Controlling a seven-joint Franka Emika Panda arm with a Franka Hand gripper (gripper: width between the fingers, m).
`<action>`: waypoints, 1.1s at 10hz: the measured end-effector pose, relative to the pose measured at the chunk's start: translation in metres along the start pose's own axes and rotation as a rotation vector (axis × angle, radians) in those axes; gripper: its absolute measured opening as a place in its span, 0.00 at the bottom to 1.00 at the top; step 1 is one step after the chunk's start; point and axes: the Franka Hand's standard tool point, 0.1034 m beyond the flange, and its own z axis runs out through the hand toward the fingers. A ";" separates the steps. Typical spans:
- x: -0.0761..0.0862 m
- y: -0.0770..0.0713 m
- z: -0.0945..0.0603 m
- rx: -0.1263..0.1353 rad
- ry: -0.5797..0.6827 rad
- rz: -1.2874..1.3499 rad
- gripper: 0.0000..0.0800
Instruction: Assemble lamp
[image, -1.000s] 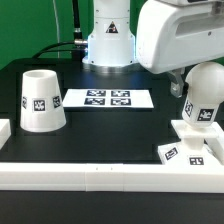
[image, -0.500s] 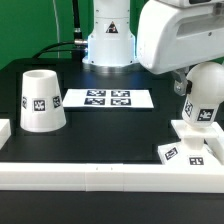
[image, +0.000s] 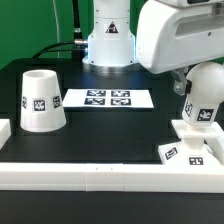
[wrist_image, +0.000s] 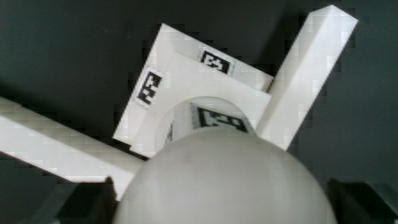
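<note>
The rounded white bulb (image: 205, 105) stands upright at the exterior view's right, directly over the flat square base (image: 188, 146); I cannot tell if its foot rests in the base. My gripper (wrist_image: 217, 200) is shut on the bulb (wrist_image: 222, 175), with a dark finger (wrist_image: 80, 200) on each side. The base (wrist_image: 178, 75) lies below it in the wrist view, tags showing. The tapered shade (image: 42, 100) stands mouth-down at the exterior view's left, apart from the gripper.
The marker board (image: 108, 99) lies flat in the middle of the black table. A long white border rail (image: 100, 175) runs along the front edge, with another rail piece (wrist_image: 311, 70) beside the base. The robot's pedestal (image: 108, 40) stands at the back.
</note>
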 end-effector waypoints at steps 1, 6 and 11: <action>-0.004 -0.001 0.001 0.014 0.023 0.118 0.72; -0.009 -0.009 0.002 0.048 0.033 0.631 0.72; -0.008 -0.011 0.002 0.055 0.028 0.877 0.72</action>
